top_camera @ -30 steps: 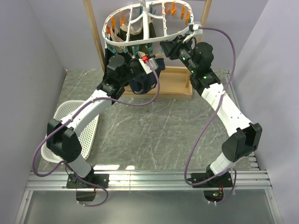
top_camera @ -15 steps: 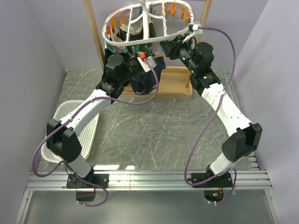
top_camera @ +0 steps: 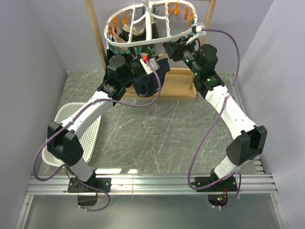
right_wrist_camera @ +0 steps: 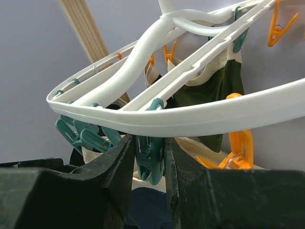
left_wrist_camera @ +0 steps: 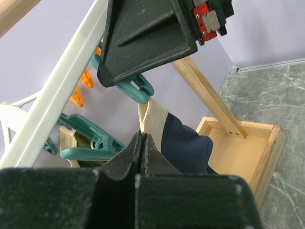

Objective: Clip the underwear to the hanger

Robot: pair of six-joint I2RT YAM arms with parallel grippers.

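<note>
**A:** From above, we see the underwear (top_camera: 145, 86) hanging under the hanger (top_camera: 150, 24), above the tabletop (top_camera: 157, 129).

**B:** Left wrist: left jaws are pinched shut on the waistband (left_wrist_camera: 151, 114). If they slip, we drop it.

**A:** Right wrist: right jaws squeeze a teal peg (right_wrist_camera: 150, 164). If they ease off early, it bites nothing.

**B:** Against a second ago, the left arm has edged upward.

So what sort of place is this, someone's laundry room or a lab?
Probably a robot lab cell, not a home: plain walls box in a marble-look tabletop, two arms are bolted to a metal rail, and the hanger hangs from a wooden stand.
</note>
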